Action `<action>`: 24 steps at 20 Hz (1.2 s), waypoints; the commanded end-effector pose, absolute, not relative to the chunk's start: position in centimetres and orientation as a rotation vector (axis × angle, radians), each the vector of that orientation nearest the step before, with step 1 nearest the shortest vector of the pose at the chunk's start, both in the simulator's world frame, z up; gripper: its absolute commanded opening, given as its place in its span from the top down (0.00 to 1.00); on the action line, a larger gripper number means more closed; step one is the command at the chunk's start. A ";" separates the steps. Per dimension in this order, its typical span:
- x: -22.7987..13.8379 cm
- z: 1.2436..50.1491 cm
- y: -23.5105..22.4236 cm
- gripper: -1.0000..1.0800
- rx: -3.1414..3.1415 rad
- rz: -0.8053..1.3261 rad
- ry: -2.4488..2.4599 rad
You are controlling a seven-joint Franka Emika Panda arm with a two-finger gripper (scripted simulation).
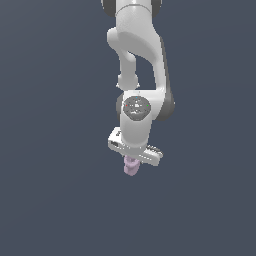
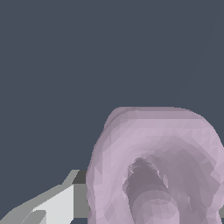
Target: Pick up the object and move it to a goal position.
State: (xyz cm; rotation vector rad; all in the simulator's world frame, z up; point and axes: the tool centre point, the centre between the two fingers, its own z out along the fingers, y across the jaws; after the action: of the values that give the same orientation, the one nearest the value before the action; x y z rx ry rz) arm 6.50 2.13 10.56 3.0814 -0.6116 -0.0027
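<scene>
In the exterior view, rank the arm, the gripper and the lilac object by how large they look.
1. Arm, largest by far.
2. Gripper, the white crossbar at its lower end.
3. Lilac object, smallest, partly hidden beneath the gripper, so its full extent is unsure.

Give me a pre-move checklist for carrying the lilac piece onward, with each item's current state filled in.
1. Object sits at the gripper: ok, it hangs right under the white hand.
2. Fingers closed on it: ok; one finger shows against the object's edge.
3. Object clear of any surface: cannot tell; only flat dark background shows.
4. Goal position located: cannot tell, no marker in either view.
5. Nothing else near the arm: ok in both views.
</scene>
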 end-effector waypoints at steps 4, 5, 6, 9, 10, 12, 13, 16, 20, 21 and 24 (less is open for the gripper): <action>7.1 14.9 -2.3 1.00 3.081 -0.001 -0.614; 7.2 15.7 -3.2 1.00 3.081 -0.001 -0.614; 7.3 16.6 -4.0 1.00 3.081 -0.001 -0.614; 7.6 19.1 -6.6 1.00 3.081 -0.001 -0.614; 7.7 19.9 -7.4 1.00 3.081 -0.001 -0.614; 8.0 21.6 -9.1 1.00 3.081 -0.001 -0.614; 8.1 22.4 -9.9 1.00 3.081 -0.001 -0.614; 8.5 24.8 -12.4 1.00 3.081 -0.001 -0.614; 9.0 27.5 -15.2 1.00 3.082 0.000 -0.613; 9.2 28.1 -15.7 1.00 3.082 0.000 -0.613; 9.5 29.4 -17.1 1.00 3.082 0.000 -0.613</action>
State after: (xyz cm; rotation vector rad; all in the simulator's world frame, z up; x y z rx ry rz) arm 9.31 -16.44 28.74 3.0809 -0.6157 0.0014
